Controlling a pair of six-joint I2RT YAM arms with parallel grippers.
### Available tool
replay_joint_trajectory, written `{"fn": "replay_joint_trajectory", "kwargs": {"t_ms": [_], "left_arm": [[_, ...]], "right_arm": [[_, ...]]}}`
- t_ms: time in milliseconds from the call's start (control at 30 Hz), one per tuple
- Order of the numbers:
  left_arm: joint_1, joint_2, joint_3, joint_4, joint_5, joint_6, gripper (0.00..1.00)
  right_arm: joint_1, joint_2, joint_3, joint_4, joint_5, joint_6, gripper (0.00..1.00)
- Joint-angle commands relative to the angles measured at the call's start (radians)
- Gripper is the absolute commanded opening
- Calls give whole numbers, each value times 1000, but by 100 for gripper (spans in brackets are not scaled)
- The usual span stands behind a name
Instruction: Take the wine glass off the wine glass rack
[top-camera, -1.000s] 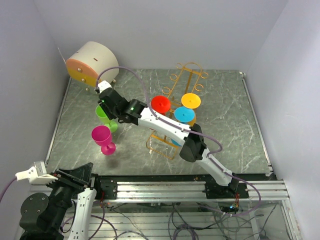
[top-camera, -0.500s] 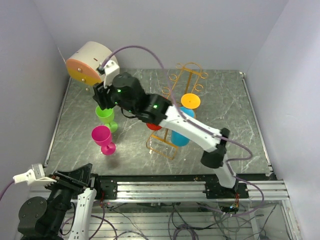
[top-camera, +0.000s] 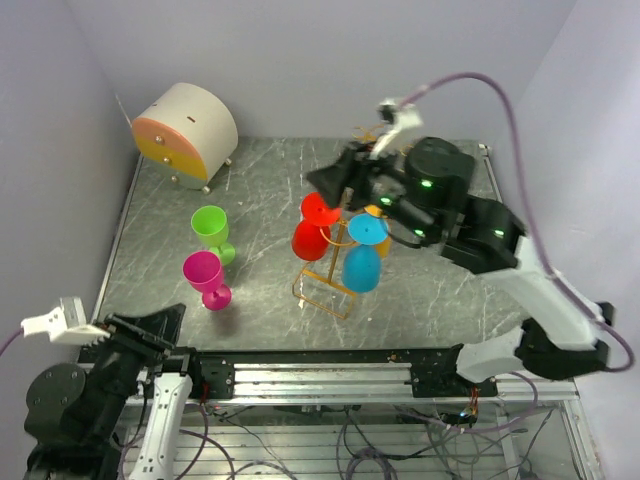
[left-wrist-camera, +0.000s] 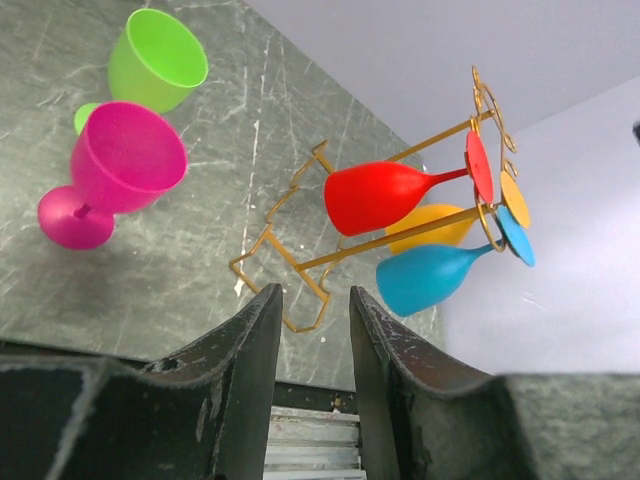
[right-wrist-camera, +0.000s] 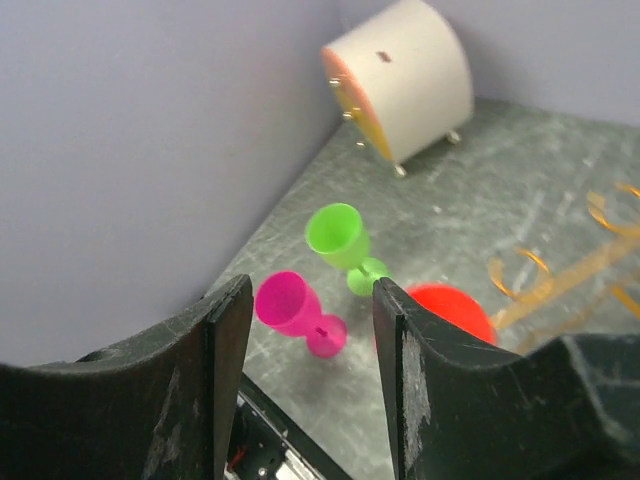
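Approach step. Your right hand (right-wrist-camera: 308, 300), spread open and empty, hovers above the wine glass rack (top-camera: 322, 292), standing on the tabletop (top-camera: 425, 290) with the red wine glass (top-camera: 311, 240) hung upside down. Next, likely: lower, straddle its stem, close, slide it free.

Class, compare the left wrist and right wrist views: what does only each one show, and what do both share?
Left wrist only: the blue glass and yellow glass hanging on the wine glass rack. Right wrist only: the round cream box. Both: the green glass, pink glass, red glass and part of the rack.
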Motion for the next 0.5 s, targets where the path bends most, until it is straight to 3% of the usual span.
{"fn": "replay_joint_trajectory", "kwargs": {"t_ms": [0,300,467], "left_arm": [[14,97,2,137,123,23,45],[15,290,57,228,264,45,52],[15,374,82,291,359,28,53]], "right_arm": [[-70,-209,-157,-95,104,176,51],[-131,-386,-250,-304,206,340,54],[-131,-399,-235,-335,194,327,60]]}}
